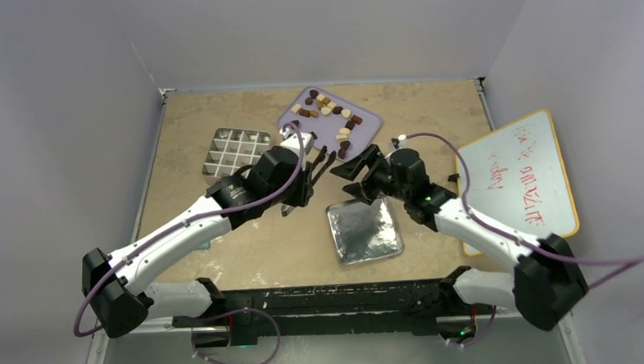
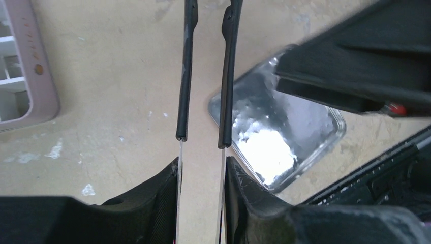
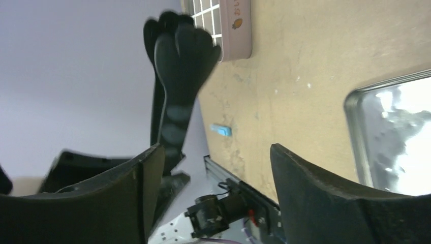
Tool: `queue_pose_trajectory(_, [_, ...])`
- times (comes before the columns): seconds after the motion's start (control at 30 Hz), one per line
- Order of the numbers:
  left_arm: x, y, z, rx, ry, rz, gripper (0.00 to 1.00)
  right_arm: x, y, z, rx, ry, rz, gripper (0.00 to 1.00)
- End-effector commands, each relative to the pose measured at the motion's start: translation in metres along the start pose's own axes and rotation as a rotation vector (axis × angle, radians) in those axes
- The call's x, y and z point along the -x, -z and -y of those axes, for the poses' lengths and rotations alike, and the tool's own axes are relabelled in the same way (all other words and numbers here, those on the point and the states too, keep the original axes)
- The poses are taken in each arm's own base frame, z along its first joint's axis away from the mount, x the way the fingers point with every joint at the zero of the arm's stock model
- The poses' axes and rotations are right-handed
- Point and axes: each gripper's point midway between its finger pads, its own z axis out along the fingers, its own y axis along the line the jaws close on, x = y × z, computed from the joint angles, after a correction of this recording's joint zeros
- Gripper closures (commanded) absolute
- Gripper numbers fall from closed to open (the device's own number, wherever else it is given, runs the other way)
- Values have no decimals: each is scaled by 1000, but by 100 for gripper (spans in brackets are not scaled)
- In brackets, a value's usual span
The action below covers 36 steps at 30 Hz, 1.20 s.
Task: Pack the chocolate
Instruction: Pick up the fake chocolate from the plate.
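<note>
**Chocolate (image 1: 329, 108) unpacked, arms crowded**

Chocolate pieces lie on the purple tray (image 1: 320, 129), far across the counter (image 1: 264, 250). Left fingers (image 2: 147, 203) clench black tweezers (image 2: 184, 76); right fingers (image 3: 315, 193) are spread, empty. Arms this close may collide, or the tweezers may twist and drop pieces.
</note>
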Motion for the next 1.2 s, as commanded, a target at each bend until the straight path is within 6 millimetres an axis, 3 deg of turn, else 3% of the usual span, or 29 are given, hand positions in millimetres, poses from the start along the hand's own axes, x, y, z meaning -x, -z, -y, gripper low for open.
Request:
queue_pose_trajectory(0.0, [35,2,-13,110,-3,81,68,14,37,26,-126,197,114,18])
queue_pose_trajectory(0.17, [44,-20,-17,172,-49,62,63,25,82,25,-144,340,213,2])
queue_pose_trajectory(0.33, [62,-58,-11,178,-68,44,63,42,128,31,-178,437,361,1])
queue_pose_trajectory(0.53, [81,-108,1,122,-69,0,65,40,161,35,-148,503,412,1])
queue_pose_trajectory(0.77, [77,-154,-7,108,-42,-67,67,39,174,25,-117,576,421,1])
queue_pose_trajectory(1.17, [42,-173,-17,123,-11,-158,68,43,164,25,-144,610,408,1])
